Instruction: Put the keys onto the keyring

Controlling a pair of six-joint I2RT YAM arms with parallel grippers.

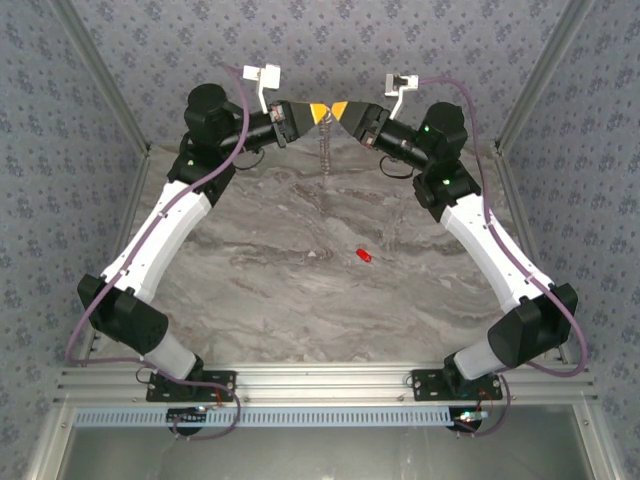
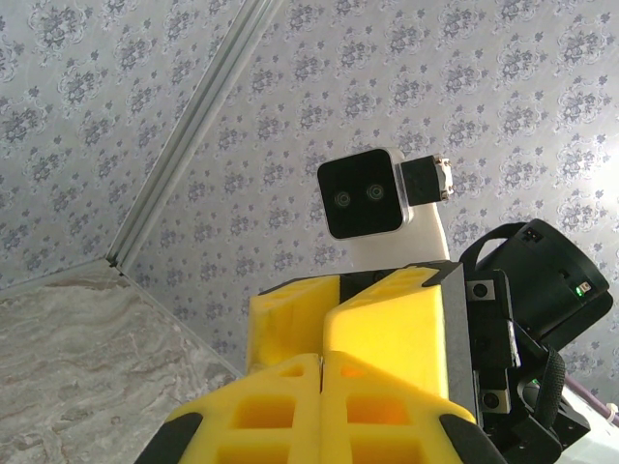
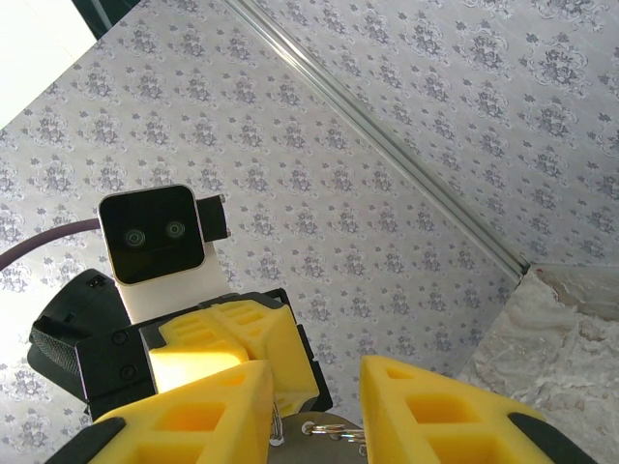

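Observation:
Both arms reach up over the far end of the table, and their yellow fingers meet tip to tip. My left gripper [image 1: 318, 110] [image 2: 320, 360] is shut, with a thin sliver of metal pinched at its tips. The keyring [image 3: 324, 447] shows as a grey rounded piece with wire loops and small links. It fills the gap between the fingers [image 3: 416, 411] of my right gripper [image 1: 340, 108] [image 3: 314, 365], which stand a little apart and not closed on it. A short chain [image 1: 325, 150] hangs below the two grippers. The key [image 1: 364, 256], a tiny red piece, lies alone on the marble right of centre.
The marble table [image 1: 280, 290] is walled by patterned wallpaper on three sides, with aluminium posts [image 1: 105, 85] at the corners. An aluminium rail [image 1: 320, 385] carrying both arm bases runs along the near edge.

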